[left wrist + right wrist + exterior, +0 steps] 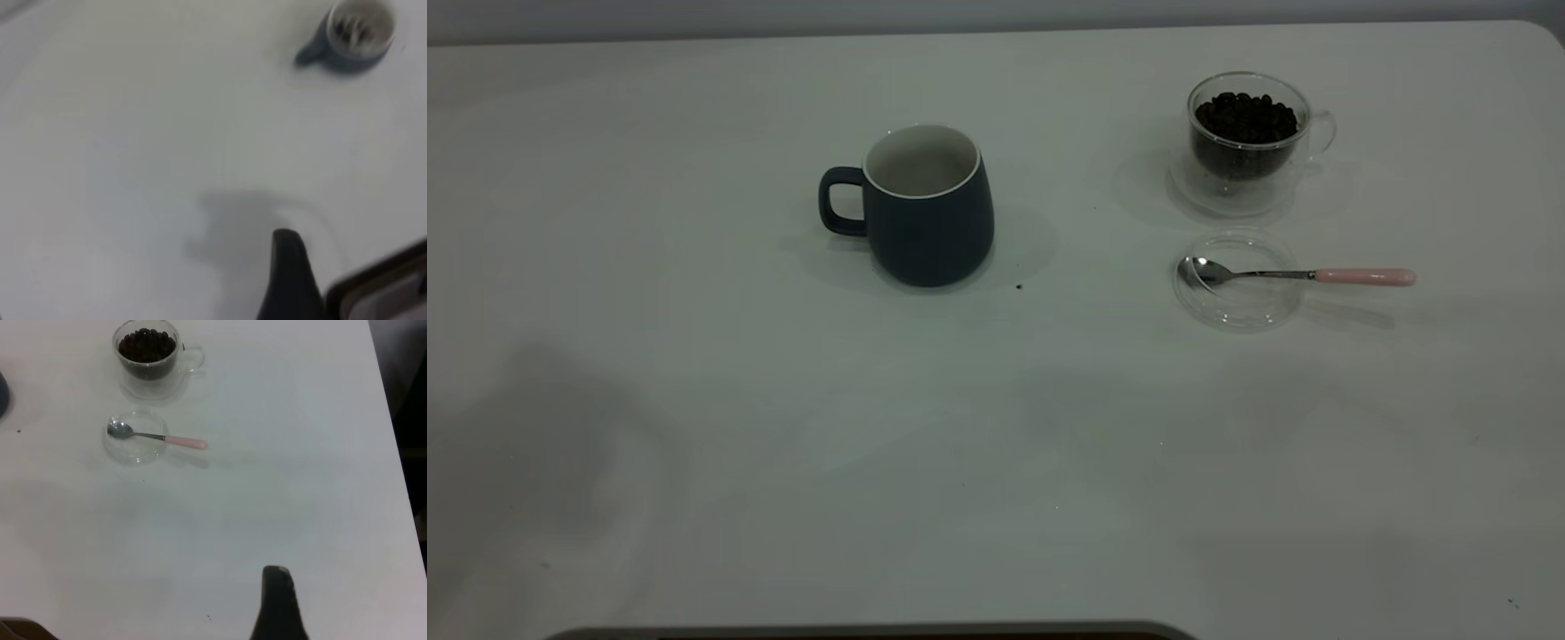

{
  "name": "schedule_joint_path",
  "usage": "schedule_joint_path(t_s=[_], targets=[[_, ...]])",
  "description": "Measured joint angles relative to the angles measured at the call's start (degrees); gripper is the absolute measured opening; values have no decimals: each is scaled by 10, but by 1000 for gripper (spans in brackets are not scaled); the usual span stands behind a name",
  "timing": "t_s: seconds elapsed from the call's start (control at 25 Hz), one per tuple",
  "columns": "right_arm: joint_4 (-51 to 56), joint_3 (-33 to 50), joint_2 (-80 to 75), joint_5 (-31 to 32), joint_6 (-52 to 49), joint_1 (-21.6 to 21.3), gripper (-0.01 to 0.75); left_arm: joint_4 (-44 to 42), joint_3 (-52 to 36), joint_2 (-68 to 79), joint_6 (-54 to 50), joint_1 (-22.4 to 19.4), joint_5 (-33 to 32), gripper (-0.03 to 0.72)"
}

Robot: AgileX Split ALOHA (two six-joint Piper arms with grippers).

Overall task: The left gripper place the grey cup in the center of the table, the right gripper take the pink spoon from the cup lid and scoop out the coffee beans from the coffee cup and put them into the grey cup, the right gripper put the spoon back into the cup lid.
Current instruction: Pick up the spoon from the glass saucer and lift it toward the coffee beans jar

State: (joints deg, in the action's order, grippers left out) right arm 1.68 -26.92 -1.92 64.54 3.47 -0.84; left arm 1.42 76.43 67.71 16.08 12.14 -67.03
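Grey cup (929, 209) stands upright about mid-desk, handle toward the left arm's side, so the placing step looks done. In the left wrist view there are dark specks inside it, maybe beans, but that's too blurry to call. Pink spoon (1303, 276) lies w/ its bowl in the clear cup lid (1238, 313) and its handle sticking out over the rim toward the right arm's side, clear of the desk (694, 444). Coffee cup (1249, 133), full of beans, is just beyond the lid. Neither arm shows in the exterior view. Left gripper (288, 267) hangs over bare desk, well apart from the grey cup; right gripper (277, 600) hangs over bare desk, well apart from the lid. Can't tell whether either set of jaws is spread or pressed together. If scooping is next, approach w/ the right arm from the handle side, pinch the pink part only and lift straight up. The lid is light and prob. slides if you nudge it. Keep the spoon bowl level, and mind the coffee cup so close by.
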Motion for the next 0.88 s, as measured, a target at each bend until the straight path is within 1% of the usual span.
schedule_joint_path(t_s=[0.2, 0.32, 0.52, 0.64, 0.88], targets=[[0, 0, 0, 0, 0, 0, 591, -7, -186, -113, -38, 0, 0, 570], [0, 0, 0, 0, 1, 0, 591, -7, -291, -172, -85, 0, 1, 570], [0, 0, 0, 0, 1, 0, 591, -14, -425, -274, -161, 0, 18, 570], [0, 0, 0, 0, 1, 0, 591, -20, -475, -339, -182, 0, 28, 570], [0, 0, 0, 0, 1, 0, 591, -23, -485, -462, -184, 0, 33, 570]])
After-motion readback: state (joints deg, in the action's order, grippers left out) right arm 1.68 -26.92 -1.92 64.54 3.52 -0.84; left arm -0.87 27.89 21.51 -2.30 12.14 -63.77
